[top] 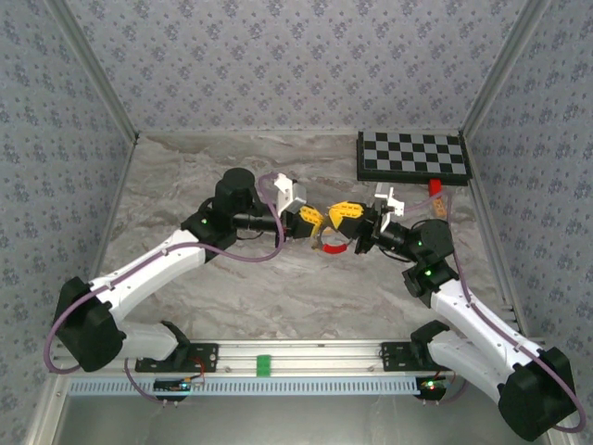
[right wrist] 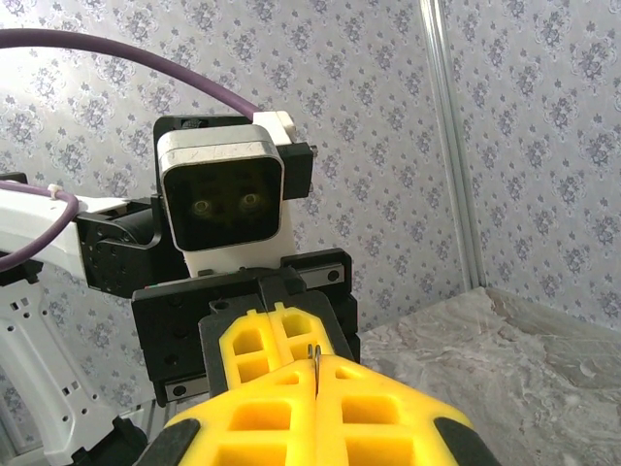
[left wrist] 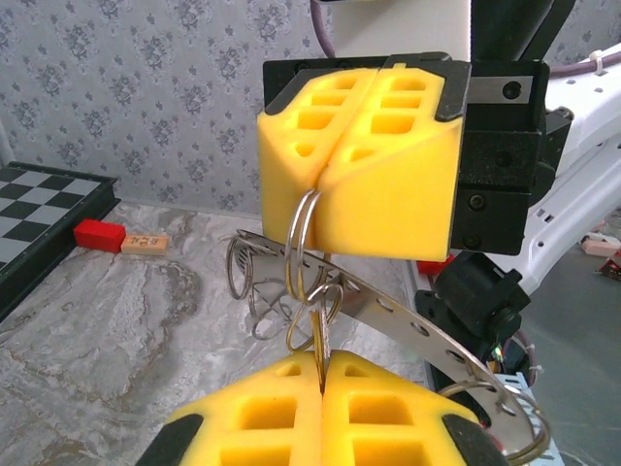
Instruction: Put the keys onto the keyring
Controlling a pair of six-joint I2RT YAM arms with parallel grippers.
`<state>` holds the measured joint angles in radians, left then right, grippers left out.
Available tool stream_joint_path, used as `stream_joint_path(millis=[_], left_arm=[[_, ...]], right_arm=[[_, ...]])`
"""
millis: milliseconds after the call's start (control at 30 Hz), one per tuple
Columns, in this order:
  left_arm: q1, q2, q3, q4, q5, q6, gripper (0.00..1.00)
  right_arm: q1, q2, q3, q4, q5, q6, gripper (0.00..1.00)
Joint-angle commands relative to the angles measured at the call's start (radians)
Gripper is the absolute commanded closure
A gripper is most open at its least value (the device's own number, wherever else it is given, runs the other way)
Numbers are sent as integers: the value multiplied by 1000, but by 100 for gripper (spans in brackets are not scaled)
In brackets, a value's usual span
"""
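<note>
Pinching the keyring (left wrist: 303, 238), the right pincer (left wrist: 325, 180) is pressed together. At 6 o'clock of it, the left pincer (left wrist: 321, 374) is pressed together on what looks like a key (left wrist: 318, 335). Both hang above the middle of the tabletop (top: 278, 297). The thin wire could twist or slip between the pads, which would drop the key. No brand is readable, and the marks on the tan block (left wrist: 146, 242) at 9 o'clock are too small.

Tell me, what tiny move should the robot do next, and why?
Probably slide the left tool gently along the keyring. Both tools are shut: the right tool pinches the ring's top, and the left one grips a thin piece, likely a key, right against the wire.
</note>
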<state>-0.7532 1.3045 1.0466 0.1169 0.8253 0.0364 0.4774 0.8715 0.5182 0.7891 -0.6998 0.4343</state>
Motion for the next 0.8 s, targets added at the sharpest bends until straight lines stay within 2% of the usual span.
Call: stream_joint_path(millis=[0,33,133,433,767], left_arm=[[-9,-1,32,-47,22,30,86],[-10,-8,27,-45,8,28,79],[-3,-33,15,-39,-27,23,74],[78,-95,-47,94,-49,-114,72],[76,-73,-53,248,26,-250,70]], right_arm=[[-1,-7,-8,67,-6,13,100],[-4,-8,-10,67,-6,14,100],[-11,-10,-18,68,-8,12,100],[-29,30,-16,120,-47,38,100],[-30,124,9,270,-99,119,100]])
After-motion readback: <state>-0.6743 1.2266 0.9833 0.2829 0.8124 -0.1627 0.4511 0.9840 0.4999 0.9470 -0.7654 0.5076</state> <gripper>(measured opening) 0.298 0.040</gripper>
